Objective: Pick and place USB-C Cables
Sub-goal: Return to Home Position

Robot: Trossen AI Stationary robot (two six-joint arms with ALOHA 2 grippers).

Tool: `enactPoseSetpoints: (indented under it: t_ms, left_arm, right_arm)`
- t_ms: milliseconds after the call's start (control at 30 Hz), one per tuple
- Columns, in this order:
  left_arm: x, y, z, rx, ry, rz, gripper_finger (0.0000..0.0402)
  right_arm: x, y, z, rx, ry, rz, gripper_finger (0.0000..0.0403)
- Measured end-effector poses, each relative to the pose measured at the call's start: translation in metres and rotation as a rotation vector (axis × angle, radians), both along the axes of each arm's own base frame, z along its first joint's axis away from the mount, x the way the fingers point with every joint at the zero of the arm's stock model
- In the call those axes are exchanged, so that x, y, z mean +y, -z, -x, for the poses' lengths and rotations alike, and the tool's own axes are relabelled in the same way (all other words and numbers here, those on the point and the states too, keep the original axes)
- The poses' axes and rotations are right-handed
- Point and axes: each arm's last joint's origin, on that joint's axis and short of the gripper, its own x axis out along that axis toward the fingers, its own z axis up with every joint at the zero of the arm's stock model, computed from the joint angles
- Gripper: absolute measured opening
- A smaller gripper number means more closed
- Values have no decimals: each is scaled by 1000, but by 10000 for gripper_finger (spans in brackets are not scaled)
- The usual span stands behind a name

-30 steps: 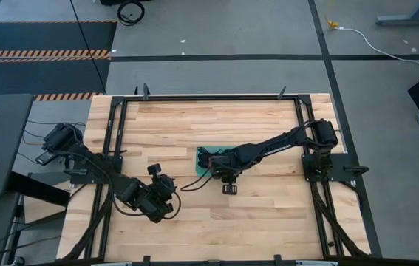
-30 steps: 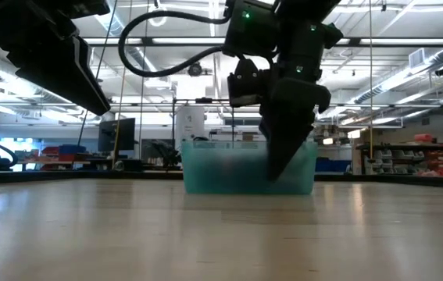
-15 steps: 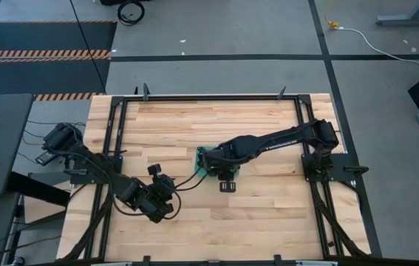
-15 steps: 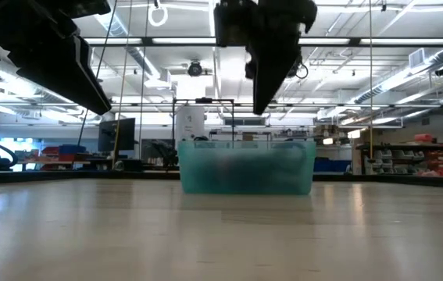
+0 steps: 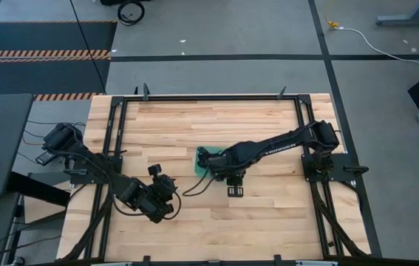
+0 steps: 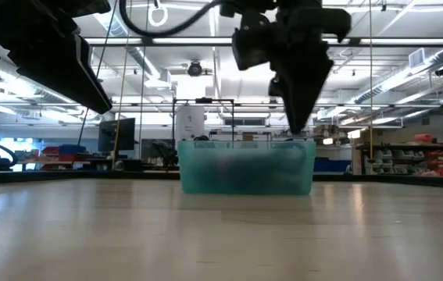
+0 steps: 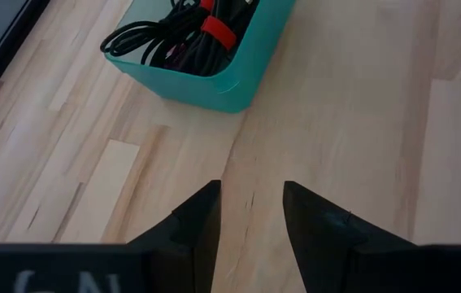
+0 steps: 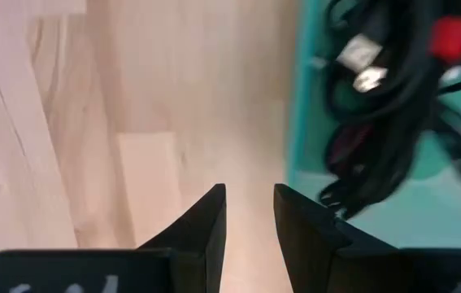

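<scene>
High view: a teal bin (image 5: 202, 161) is seen just left of the centre of the wooden table (image 5: 194, 125), half covered by the right arm, which reaches in from the right edge of the frame. The right gripper (image 5: 235, 191) is noted just below and right of the bin, clear of it. The left arm is folded at the lower left of the table, and the left gripper (image 5: 159, 176) is pointed up-right toward the bin, well apart from it. Low view: the bin (image 6: 244, 168) is seen at centre frame, resting flat on the table, its contents blurred through the translucent wall. The right gripper (image 6: 299, 125) is hung above the bin's right end, its tip just over the rim; finger spacing cannot be read here. Left wrist view: the left gripper (image 7: 251, 191) is released, its fingers (image 7: 202, 212) parted over bare wood with nothing between them. The bin (image 7: 214, 85) lies ahead, holding the USB-C Cables (image 7: 177, 37), black coils, one bound by a red tie (image 7: 216, 34). Right wrist view: the right gripper (image 8: 250, 195) is also released and empty, fingers narrowly parted above the table just beside the bin's wall (image 8: 303, 122). Inside the bin the USB-C Cables (image 8: 401, 122) are heaped, with silver plugs (image 8: 360, 65) and a red tie (image 8: 454, 37) showing.
</scene>
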Motion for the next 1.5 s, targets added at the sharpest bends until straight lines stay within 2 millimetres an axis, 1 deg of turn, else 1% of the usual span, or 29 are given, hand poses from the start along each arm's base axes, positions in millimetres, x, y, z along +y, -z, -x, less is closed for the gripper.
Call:
enactPoseSetpoints:
  t_ms: [200,300,400,567,733,933,1133,1267,1433,1500]
  left_arm:
    - [0,0,0,0,-1,0,141]
    - [0,0,0,0,0,0,141]
    - [0,0,0,-2,0,1,141]
    - [-2,0,1,-2,7,11,141]
    - [-6,0,3,-2,23,12,141]
    - [-7,0,4,-6,25,15,141]
    - [-7,0,3,-11,25,19,141]
    - [-8,-1,3,-18,28,18,141]
    - [-8,-2,0,-49,27,19,141]
    - [-9,-3,-3,-55,51,27,141]
  right_arm:
    - [21,14,3,-24,-20,-43,110]
    - [28,19,3,-51,-41,-60,110]
    - [27,25,5,-43,-36,-19,110]
    - [18,33,5,-53,20,25,110]
    - [10,33,4,-61,47,89,110]
    - [6,33,3,-62,57,97,110]
    - [7,33,4,-59,56,83,110]
    - [13,33,5,-49,52,32,110]
    - [19,33,6,-44,77,21,110]
    - [21,32,6,-48,86,17,110]
